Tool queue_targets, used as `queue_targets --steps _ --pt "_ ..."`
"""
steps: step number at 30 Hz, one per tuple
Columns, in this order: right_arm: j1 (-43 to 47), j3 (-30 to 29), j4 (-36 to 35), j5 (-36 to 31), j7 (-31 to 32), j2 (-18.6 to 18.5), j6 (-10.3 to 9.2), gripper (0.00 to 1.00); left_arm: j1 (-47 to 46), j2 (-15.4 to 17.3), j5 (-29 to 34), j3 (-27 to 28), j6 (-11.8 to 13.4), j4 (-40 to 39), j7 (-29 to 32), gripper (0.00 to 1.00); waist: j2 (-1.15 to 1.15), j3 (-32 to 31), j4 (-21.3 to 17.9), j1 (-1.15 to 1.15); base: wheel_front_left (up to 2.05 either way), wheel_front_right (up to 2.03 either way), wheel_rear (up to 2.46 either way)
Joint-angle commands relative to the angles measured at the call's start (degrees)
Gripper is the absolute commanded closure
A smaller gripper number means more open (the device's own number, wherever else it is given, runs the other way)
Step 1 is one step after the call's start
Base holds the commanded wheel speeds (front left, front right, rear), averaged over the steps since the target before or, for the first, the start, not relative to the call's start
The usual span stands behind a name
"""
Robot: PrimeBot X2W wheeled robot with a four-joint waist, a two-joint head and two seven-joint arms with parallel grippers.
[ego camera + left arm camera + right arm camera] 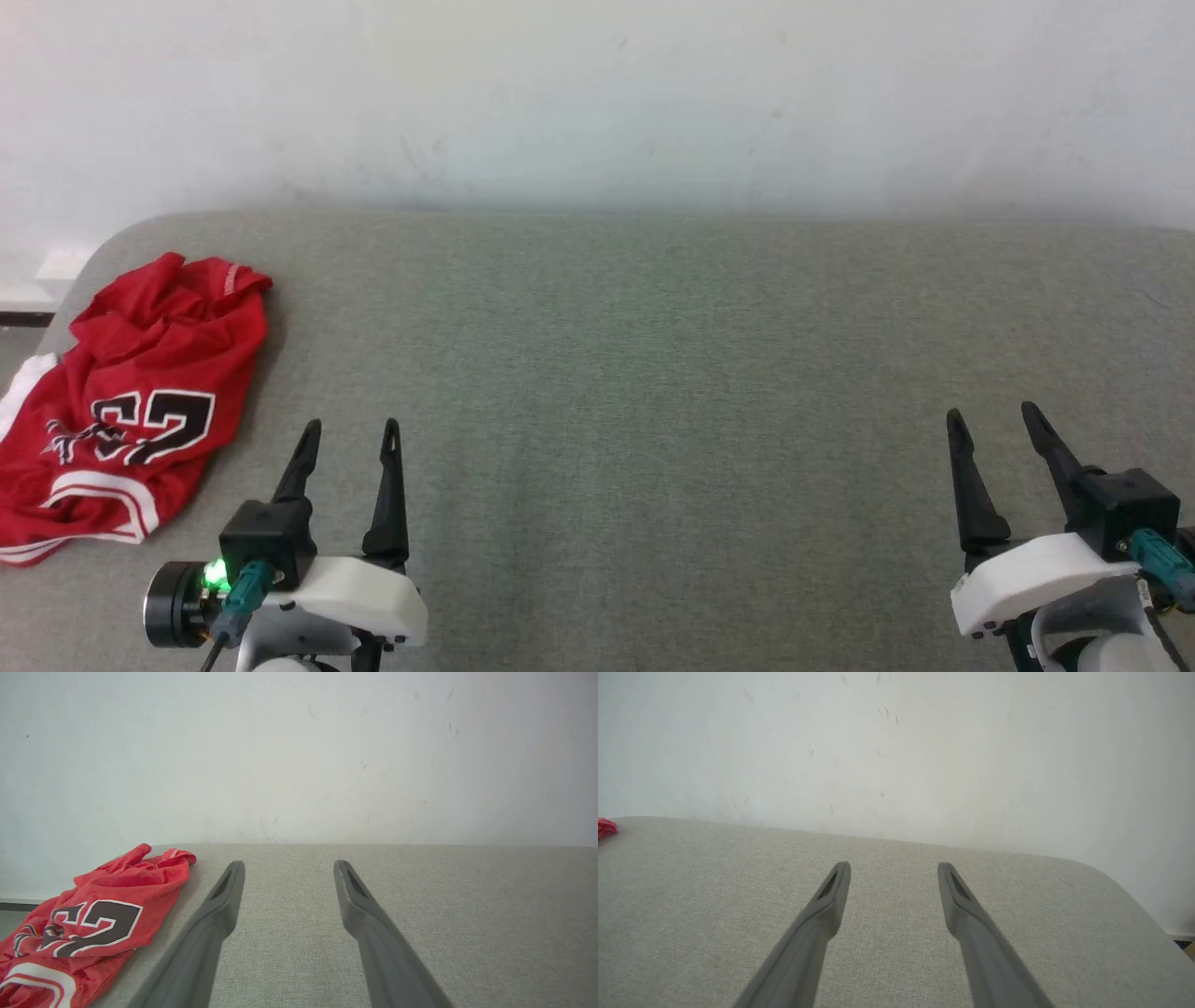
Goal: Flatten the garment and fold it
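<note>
Garment (140,392) lies crumpled in a heap at the far left end of the grey table (653,373), near its rounded back corner. We cannot tell whether its outer side hangs over the table's left edge.

Left gripper (352,425) hovers just to the right of the heap, apart from it. Its fingers are spread wide and hold nothing. Right gripper (990,411) sits well apart at the table's right end, also wide open and empty.

Handling, as we judge it:
- The cloth looks thin, light and limp, with soft creases and no stiffness. It should drag and bunch rather than slide as a sheet.
- The jersey weave may be a little slick, so we favour a pinch on a doubled edge.
- The best holds appear to be the striped trim (103,495) on the near side, or the ribbed edge at the back of the heap. Both are firmer than the body cloth.
- Layers overlap, so one pinch may catch two plies.

Writing:
- The large black numerals (154,425) have white outlines. They face away from us and are partly creased.
- We read a 2 clearly. Its neighbour is folded in on itself, probably a 3.
- We can make out no brand mark or label.
</note>
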Motion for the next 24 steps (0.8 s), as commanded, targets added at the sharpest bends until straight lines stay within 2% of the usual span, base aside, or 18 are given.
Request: queue_targets --steps 1,24 --pt "-0.4 -0.1 0.2 -0.3 -0.6 0.1 -0.05 0.0 0.6 -0.1 -0.2 0.2 0.0 0.0 -0.6 0.0 0.0 -0.1 1.0 0.0 0.0 0.0 0.0" --pt "-0.3 1.2 2.9 -1.4 -3.4 0.1 -0.07 0.0 2.3 -0.1 -1.4 0.8 -0.3 0.8 -3.3 0.0 0.0 -0.6 12.3 0.0 0.0 0.0 0.0"
